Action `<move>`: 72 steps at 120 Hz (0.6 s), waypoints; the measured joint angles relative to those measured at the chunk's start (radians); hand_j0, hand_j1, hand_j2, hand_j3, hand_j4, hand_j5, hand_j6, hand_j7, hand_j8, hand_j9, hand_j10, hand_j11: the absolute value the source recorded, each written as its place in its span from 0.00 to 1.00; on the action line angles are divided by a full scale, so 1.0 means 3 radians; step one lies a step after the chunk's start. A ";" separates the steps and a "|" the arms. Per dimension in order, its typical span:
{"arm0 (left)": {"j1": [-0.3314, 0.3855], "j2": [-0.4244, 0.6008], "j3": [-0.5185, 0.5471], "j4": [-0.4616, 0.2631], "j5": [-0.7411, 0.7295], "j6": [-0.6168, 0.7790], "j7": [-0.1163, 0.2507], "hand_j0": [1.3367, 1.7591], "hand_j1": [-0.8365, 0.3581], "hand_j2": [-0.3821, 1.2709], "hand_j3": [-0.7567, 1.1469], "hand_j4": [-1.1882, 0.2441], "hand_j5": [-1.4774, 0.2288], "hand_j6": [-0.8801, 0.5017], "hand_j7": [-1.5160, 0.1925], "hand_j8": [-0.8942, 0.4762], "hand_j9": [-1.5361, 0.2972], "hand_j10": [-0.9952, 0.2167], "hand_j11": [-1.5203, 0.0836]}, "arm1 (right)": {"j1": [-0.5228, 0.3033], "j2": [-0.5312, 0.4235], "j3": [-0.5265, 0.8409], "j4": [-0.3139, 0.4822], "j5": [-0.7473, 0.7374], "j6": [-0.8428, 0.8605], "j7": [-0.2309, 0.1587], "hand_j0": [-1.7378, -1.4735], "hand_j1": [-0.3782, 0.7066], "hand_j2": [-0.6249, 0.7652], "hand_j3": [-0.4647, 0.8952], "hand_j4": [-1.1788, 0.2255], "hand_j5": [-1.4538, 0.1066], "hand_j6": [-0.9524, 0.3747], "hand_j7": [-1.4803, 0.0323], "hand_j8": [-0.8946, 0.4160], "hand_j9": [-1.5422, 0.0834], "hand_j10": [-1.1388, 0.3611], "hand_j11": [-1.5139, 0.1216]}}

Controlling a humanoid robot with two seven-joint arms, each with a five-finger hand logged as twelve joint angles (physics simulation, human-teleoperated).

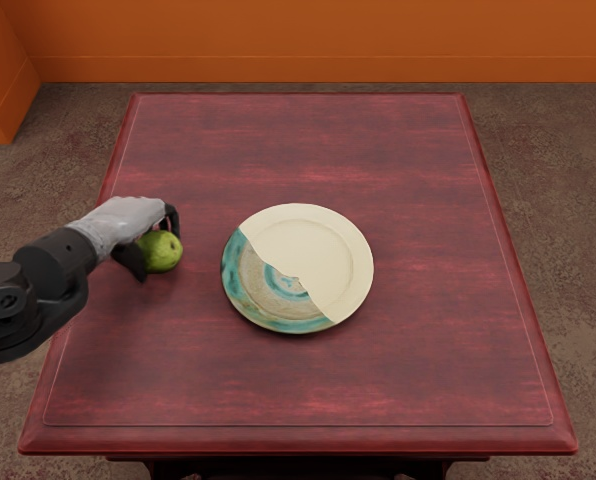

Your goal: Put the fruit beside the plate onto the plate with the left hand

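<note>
Left hand (130, 224) closed its fingers around the green fruit (164, 252)
I judged it needed a firm hold and a clean lift over the plate (323, 255) rim before release

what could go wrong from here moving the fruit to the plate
1. The left hand grips the green fruit between thumb and fingers; being round, it could slip out on lifting.
2. The fruit sits near the plate rim; carried too low, it could knock the plate.
3. Released off-centre, it may roll off the shallow plate.
</note>
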 joint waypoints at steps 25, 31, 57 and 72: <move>-0.0191 -0.0224 -0.0142 0.0000 -0.0023 -0.0014 -0.0002 0.74 0.47 0.52 0.40 0.52 0.28 0.38 0.29 0.30 0.29 0.21 0.31 | -0.0003 0.0000 -0.0001 0.0000 0.0001 0.0000 0.0000 0.30 0.03 0.45 0.34 0.84 0.93 0.72 0.98 0.68 0.95 0.76 0.93; -0.0194 -0.0301 -0.0184 0.0002 -0.0030 -0.0015 -0.0001 0.74 0.47 0.52 0.40 0.51 0.28 0.38 0.30 0.30 0.29 0.21 0.32 | -0.0003 0.0000 0.0000 0.0000 0.0002 0.0001 0.0000 0.30 0.03 0.45 0.34 0.84 0.93 0.72 0.98 0.68 0.95 0.76 0.93; -0.0211 -0.0602 -0.0373 0.0010 -0.0081 -0.0019 -0.0002 0.74 0.47 0.51 0.40 0.52 0.28 0.38 0.30 0.30 0.29 0.22 0.32 | -0.0003 0.0000 -0.0001 0.0000 0.0002 0.0000 0.0000 0.30 0.03 0.45 0.34 0.84 0.93 0.72 0.98 0.68 0.95 0.76 0.93; -0.0215 -0.0801 -0.0420 0.0011 -0.0085 -0.0018 -0.0002 0.75 0.48 0.51 0.40 0.51 0.29 0.38 0.30 0.30 0.29 0.22 0.32 | -0.0003 0.0000 -0.0002 0.0000 0.0002 0.0000 0.0000 0.30 0.03 0.45 0.34 0.84 0.93 0.72 0.98 0.68 0.95 0.76 0.93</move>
